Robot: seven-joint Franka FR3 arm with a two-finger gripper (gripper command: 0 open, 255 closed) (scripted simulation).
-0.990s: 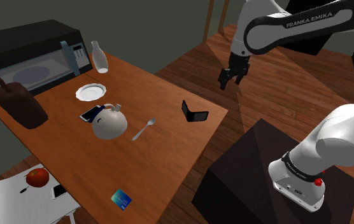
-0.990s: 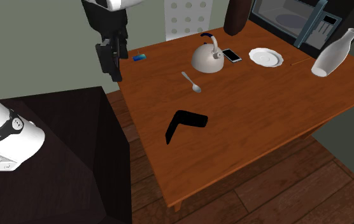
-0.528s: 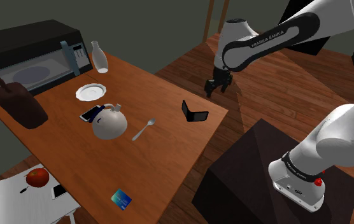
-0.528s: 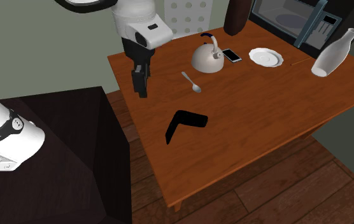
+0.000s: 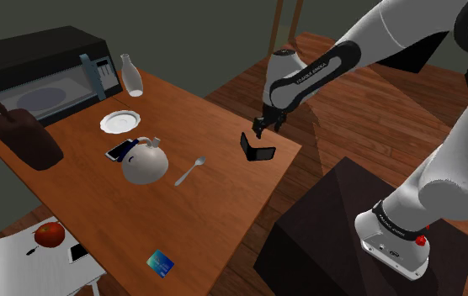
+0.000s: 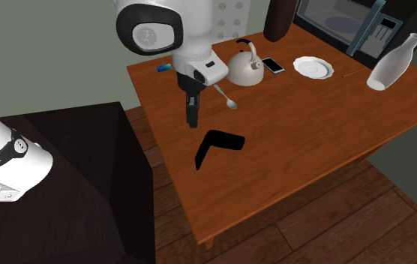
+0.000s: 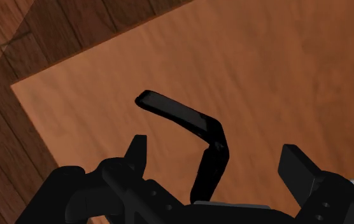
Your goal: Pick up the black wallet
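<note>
Gripper [image 7: 215, 153]: I read its fingers spread wide, clasping nothing, hovering just above the black wallet [image 7: 182, 114] | wallet: half-open, standing on its edges on the wooden table [image 5: 211, 214] | spoon [image 5: 188, 171], kettle [image 5: 144, 162]: well beyond the wallet.

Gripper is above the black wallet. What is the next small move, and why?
Probably lower straight down: the gripper hangs open above the wallet, which stands on edge in a V on the table, with one flap lined up between the fingers but untouched.
</note>
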